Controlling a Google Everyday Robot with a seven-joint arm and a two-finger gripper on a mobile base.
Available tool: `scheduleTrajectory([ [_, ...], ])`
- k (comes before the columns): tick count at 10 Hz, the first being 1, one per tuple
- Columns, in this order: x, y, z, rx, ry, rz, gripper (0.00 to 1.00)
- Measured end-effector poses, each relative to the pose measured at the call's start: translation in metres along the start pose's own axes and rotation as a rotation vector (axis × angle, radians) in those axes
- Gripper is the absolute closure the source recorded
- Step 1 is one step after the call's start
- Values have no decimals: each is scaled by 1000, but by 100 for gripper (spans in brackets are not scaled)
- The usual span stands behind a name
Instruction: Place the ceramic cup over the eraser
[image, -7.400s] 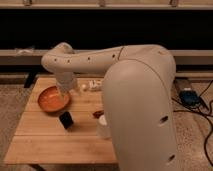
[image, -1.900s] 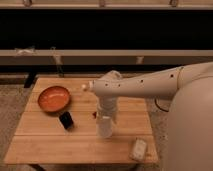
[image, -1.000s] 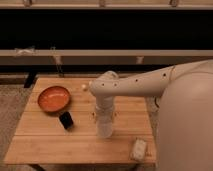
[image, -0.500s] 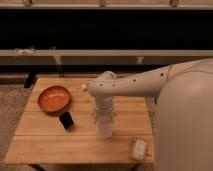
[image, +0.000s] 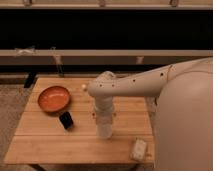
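The eraser (image: 66, 120) is a small black block standing on the wooden table (image: 45, 145), just in front of the orange bowl. My gripper (image: 104, 131) points straight down at the middle of the table, to the right of the eraser and a short way apart from it. Its white lower end is above the tabletop. I cannot make out the ceramic cup as separate from the white gripper; it is hidden or blends with it.
An orange bowl (image: 54, 98) sits at the table's back left. A white rectangular box (image: 139, 148) lies near the front right corner. A small pale item (image: 84, 87) lies near the back edge. My arm's large white body fills the right side.
Since the oldest frame the arm has swung from the bowl to the table's middle. Over the last second it has only shifted slightly left. The eraser, bowl and box have not moved.
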Motion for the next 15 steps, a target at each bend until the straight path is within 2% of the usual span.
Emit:
scheduleTrajectory([
  [2,2,0,-4,-2,-4,0,92],
  [5,5,12,-32,-16,-48,-38,92],
  [6,5,16,-35,-17,-54,-51,92],
  [13,2,61,-86,-32,-90,-198,92],
  [15,-3,69,-102,-23,-115,-241,92],
])
